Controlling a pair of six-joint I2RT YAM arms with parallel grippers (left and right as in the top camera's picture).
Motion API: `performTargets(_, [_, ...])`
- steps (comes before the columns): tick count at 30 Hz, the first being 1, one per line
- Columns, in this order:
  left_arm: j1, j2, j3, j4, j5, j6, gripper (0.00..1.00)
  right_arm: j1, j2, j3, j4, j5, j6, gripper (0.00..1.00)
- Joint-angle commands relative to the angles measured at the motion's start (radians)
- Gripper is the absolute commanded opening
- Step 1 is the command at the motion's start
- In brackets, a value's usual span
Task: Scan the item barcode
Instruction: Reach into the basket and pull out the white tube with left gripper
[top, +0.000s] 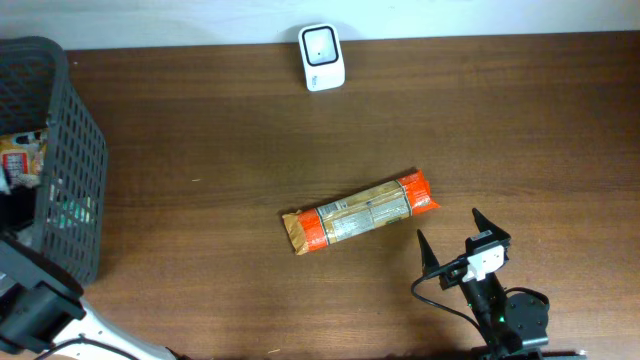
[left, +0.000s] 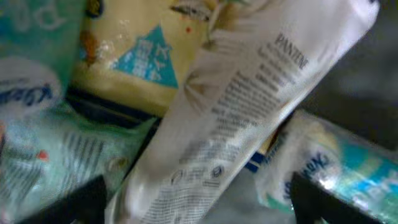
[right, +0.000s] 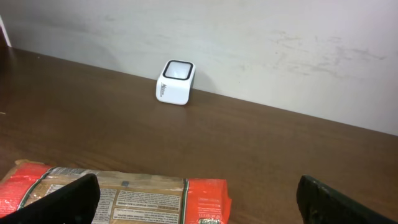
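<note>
Claws gape empty: my right claw near the long orange-ended packet on the brown wooden table, my left claw above a white Pantene sachet.

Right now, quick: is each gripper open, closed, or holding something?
Left gripper: open over the white Pantene packet, not gripping it.
Right gripper: open, empty.

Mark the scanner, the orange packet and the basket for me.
scanner (top: 322, 57), overhead view, middle of its white body.
orange packet (top: 360, 211), overhead view, on its pale middle label panel.
basket (top: 75, 185), overhead view, on its dark mesh side wall.
</note>
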Motion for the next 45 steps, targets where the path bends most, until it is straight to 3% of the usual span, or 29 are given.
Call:
performTargets(1, [0.005, -0.007, -0.051, 0.049, 0.008, 0.079, 0.69, -0.007, -0.006, -0.007, -0.002, 0.002, -0.004, 0.99])
performTargets(3, [0.005, 0.008, -0.052, 0.056, 0.008, 0.079, 0.61, -0.007, -0.006, -0.007, -0.002, 0.002, -0.004, 0.99])
performTargets(8, [0.005, 0.029, -0.053, 0.056, 0.016, 0.077, 0.00, -0.007, -0.006, -0.007, -0.002, 0.002, -0.004, 0.99])
performTargets(12, [0.004, 0.017, 0.051, -0.008, 0.016, 0.066, 0.00, -0.007, -0.006, -0.007, -0.002, 0.002, -0.004, 0.99])
performTargets(13, [0.003, 0.004, 0.150, -0.059, 0.020, 0.007, 0.00, -0.007, -0.006, -0.007, -0.002, 0.002, -0.004, 0.99])
performTargets(17, [-0.011, -0.099, 0.641, -0.274, 0.293, -0.040, 0.00, -0.007, -0.006, -0.007, -0.002, 0.002, -0.004, 0.99])
performTargets(19, [-0.054, -0.179, 0.787, -0.323, 0.351, -0.040, 0.00, -0.007, -0.006, -0.007, -0.002, 0.002, -0.004, 0.99])
performTargets(22, [-0.204, -0.324, 0.850, -0.331, 0.413, -0.040, 0.00, -0.007, -0.006, -0.007, -0.002, 0.002, -0.004, 0.99])
performTargets(26, [-0.576, -0.357, 0.843, -0.473, 0.412, -0.039, 0.00, -0.007, -0.006, -0.007, -0.002, 0.002, -0.004, 0.99])
performTargets(29, [-0.777, -0.272, 0.735, -0.567, 0.408, -0.039, 0.00, -0.007, -0.006, -0.007, -0.002, 0.002, -0.004, 0.99])
performTargets(32, [-0.900, -0.204, 0.426, -0.507, 0.408, -0.039, 0.00, -0.007, -0.006, -0.007, -0.002, 0.002, -0.004, 0.99])
performTargets(36, [-0.978, -0.194, -0.179, -0.018, 0.409, -0.132, 0.00, -0.007, -0.006, -0.007, -0.002, 0.002, -0.004, 0.99])
performTargets(39, [-1.008, -0.193, -0.440, 0.256, 0.409, -0.211, 0.00, -0.007, -0.006, -0.007, -0.002, 0.002, -0.004, 0.99])
performTargets(40, [-1.018, -0.193, -0.470, 0.288, 0.410, -0.220, 0.14, -0.007, -0.006, -0.007, -0.002, 0.002, -0.004, 0.99])
performTargets(41, [-1.029, -0.193, -0.479, 0.301, 0.412, -0.220, 0.39, -0.007, -0.006, -0.007, -0.002, 0.002, -0.004, 0.99])
performTargets(42, [-1.035, -0.193, -0.477, 0.319, 0.422, -0.220, 0.89, -0.007, -0.006, -0.007, -0.002, 0.002, -0.004, 0.99])
performTargets(43, [-1.035, -0.193, -0.459, 0.313, 0.432, -0.220, 0.99, -0.007, -0.006, -0.007, -0.002, 0.002, -0.004, 0.99])
performTargets(45, [-1.009, -0.219, -0.313, 0.216, 0.426, -0.203, 0.99, -0.007, -0.006, -0.007, -0.002, 0.002, -0.004, 0.99])
